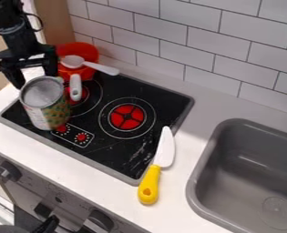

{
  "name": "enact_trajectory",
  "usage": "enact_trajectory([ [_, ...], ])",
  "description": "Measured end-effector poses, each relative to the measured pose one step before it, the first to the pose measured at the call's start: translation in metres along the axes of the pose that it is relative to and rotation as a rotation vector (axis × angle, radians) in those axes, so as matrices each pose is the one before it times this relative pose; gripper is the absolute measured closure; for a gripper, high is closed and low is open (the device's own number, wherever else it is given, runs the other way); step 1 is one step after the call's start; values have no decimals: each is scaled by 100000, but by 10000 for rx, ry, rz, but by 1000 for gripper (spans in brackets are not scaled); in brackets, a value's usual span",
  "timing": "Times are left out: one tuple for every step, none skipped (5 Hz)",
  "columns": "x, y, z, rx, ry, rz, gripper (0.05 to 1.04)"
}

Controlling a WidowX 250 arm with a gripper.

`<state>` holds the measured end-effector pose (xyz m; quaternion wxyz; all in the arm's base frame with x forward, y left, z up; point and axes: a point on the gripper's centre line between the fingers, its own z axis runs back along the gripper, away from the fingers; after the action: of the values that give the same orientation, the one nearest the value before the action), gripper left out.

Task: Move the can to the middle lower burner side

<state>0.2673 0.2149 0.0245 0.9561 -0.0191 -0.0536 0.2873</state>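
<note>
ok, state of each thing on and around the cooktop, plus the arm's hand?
Can: upright, on the cooktop's front-left part
Hand: open, at the can's rim
Red pot: on the cooktop's back-left part, handle toward the front
White spoon: lying across the pot
Yellow-handled knife: lying down, handle on the counter, blade over the cooktop edge

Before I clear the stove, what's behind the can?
There's a red pot with a white spoon across it, and part of a burner. The can hides some of that burner and whatever lies directly behind its body.
</note>
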Motion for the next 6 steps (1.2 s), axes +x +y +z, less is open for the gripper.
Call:
enact_trajectory([
  [-834,239,-297,-77,207,159,84],
  [-704,98,1012,171,-394,920,84],
  [-1108,419,367,127,0,775,84],
  [-809,387,-219,254,133,528,84],
  [-664,73,-547,87,72,210,84],
  [-180,-315,-92,100,22,383,84],
])
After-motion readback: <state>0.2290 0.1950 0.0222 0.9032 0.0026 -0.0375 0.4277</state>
